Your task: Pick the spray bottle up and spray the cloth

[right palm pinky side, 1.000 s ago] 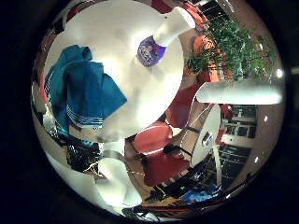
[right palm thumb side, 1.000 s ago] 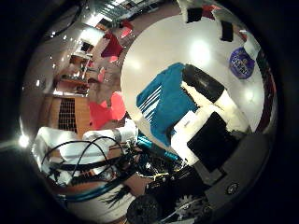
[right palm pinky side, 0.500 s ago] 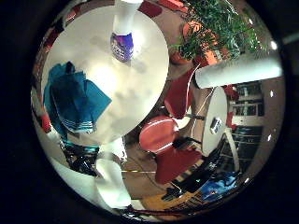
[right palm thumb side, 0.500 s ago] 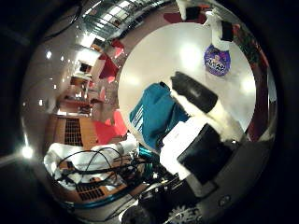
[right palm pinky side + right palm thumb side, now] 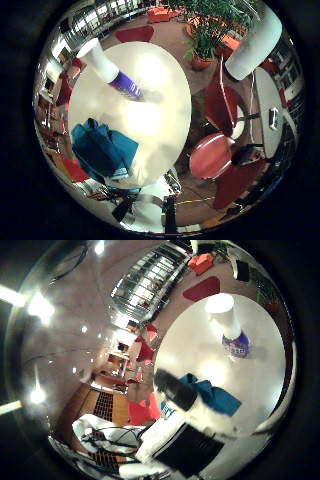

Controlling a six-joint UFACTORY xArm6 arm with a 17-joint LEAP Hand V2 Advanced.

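A white spray bottle [image 5: 110,74] with a purple label stands upright on the round white table [image 5: 160,110]. It also shows in the thumb side palm view [image 5: 229,326]. A crumpled teal cloth [image 5: 101,150] lies on the table, a short way from the bottle. My hand [image 5: 185,415] is above the table, well away from both. One black-tipped finger [image 5: 176,390] reaches straight out in front of the cloth [image 5: 220,398] in the thumb side palm view. The hand is open.
Red chairs [image 5: 213,155] stand around the table, one [image 5: 224,100] beside its edge. Potted plants [image 5: 205,30] and a white pillar [image 5: 250,40] stand beyond. A second table [image 5: 268,100] is nearby.
Both views have swung round and the table looks smaller, so the hand has turned and drawn away. Bottle and cloth keep their places on the table.
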